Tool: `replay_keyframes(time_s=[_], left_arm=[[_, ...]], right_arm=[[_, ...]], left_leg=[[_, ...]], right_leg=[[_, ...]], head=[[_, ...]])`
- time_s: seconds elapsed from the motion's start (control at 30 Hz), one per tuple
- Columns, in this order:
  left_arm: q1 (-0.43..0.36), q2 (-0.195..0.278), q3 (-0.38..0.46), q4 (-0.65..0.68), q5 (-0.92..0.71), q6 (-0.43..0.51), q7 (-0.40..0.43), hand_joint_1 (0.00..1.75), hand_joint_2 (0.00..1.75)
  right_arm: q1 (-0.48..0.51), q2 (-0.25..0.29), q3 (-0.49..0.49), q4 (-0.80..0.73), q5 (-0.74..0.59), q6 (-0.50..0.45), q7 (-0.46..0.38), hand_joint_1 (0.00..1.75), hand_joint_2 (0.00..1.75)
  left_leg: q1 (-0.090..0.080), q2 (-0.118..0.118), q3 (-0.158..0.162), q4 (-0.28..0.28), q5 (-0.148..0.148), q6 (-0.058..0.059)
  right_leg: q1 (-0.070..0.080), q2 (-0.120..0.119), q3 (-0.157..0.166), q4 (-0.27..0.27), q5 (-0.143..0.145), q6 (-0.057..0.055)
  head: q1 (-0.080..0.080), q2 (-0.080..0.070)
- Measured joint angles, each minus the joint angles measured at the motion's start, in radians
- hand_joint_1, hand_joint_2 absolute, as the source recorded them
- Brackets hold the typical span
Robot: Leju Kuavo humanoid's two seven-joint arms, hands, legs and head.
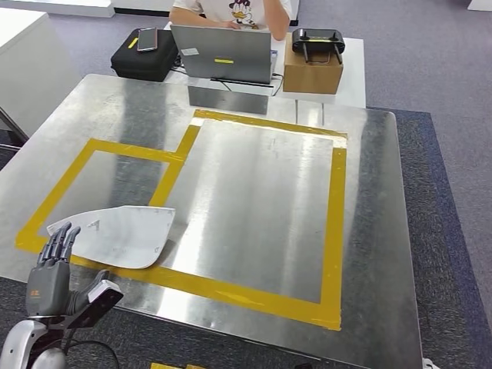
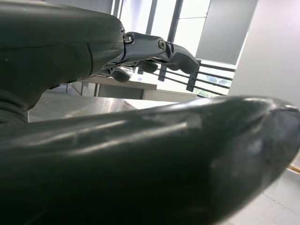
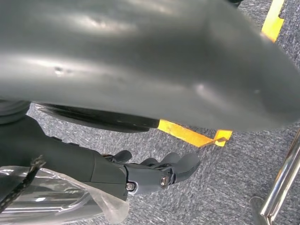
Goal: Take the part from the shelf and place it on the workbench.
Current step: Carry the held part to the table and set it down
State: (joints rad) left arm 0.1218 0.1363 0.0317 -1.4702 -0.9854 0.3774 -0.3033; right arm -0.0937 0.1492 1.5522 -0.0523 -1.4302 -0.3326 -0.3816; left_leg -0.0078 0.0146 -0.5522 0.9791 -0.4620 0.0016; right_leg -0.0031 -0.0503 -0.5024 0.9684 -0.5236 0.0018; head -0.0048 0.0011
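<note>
In the head view the white sheet-metal part point(image 1: 119, 235) lies flat on the steel worktop point(image 1: 371, 231), across the near yellow tape line point(image 1: 244, 294) of the smaller marked box, so the placing step looks done or nearly so. The left hand point(image 1: 55, 273) sits just off the worktop's near edge, fingertips point(image 1: 61, 234) touching or just short of the part's pointed end, thumb out to the side, gripping nothing. The next move probably calls for drawing that hand clear without dragging the part. Beyond the worktop a person sits behind a laptop point(image 1: 223, 54). The left wrist view adds the side profile: fingers point(image 2: 159, 49) stretched out well apart from the thumb point(image 2: 159, 159), nothing between them. The right wrist view shows the right hand point(image 3: 155, 173) hanging over grey carpet point(image 3: 219, 187), fingers loosely extended and apart from the thumb, empty.
</note>
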Motion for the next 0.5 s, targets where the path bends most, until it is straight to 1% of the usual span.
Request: replay_keyframes(time_s=[0.5], left_arm=[[0.001,-0.003,0.002,-0.005,0.0,0.0,0.0,0.0,0.0]], right_arm=[[0.0,0.0,0.0,0.0,0.0,0.0,0.0,0.0,0.0]], left_leg=[[0.0,0.0,0.0,0.0,0.0,0.0]], right_leg=[[0.0,0.0,0.0,0.0,0.0,0.0]], head=[[0.0,0.0]])
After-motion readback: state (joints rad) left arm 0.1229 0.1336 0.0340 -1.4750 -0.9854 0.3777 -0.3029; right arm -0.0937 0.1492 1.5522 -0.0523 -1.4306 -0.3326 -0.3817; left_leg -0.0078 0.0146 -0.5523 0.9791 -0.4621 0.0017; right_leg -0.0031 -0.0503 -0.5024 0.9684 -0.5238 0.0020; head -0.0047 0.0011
